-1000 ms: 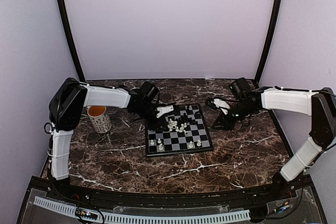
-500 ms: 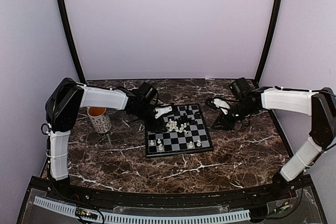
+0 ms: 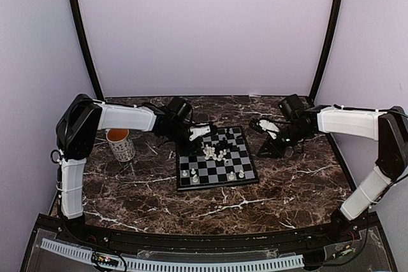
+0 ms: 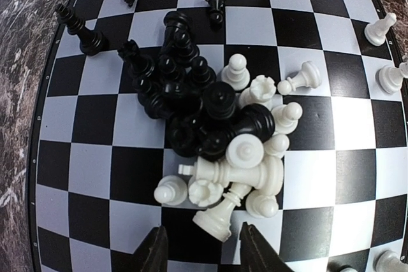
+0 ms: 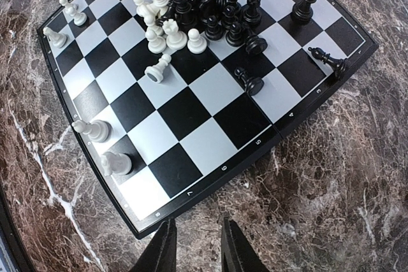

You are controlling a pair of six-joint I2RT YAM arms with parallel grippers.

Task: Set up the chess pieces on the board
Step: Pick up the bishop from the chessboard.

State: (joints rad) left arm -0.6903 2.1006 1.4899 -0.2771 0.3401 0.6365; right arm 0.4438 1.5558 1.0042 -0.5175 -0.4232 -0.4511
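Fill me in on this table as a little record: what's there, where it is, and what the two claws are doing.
Board: chessboard lying flat mid-table on a dark marble-patterned tabletop
Pieces: black and white chess pieces mostly jumbled in a heap mid-board, several toppled
Placed so far: a few white pieces standing along the board's near edge
Left claw: open, empty, above the board beside the white part of the heap
Right claw: open, empty, above the tabletop just off the board's edge
Other: mug at the table's left

Pale lilac walls surround a dark marble-patterned tabletop, black poles at rear corners.
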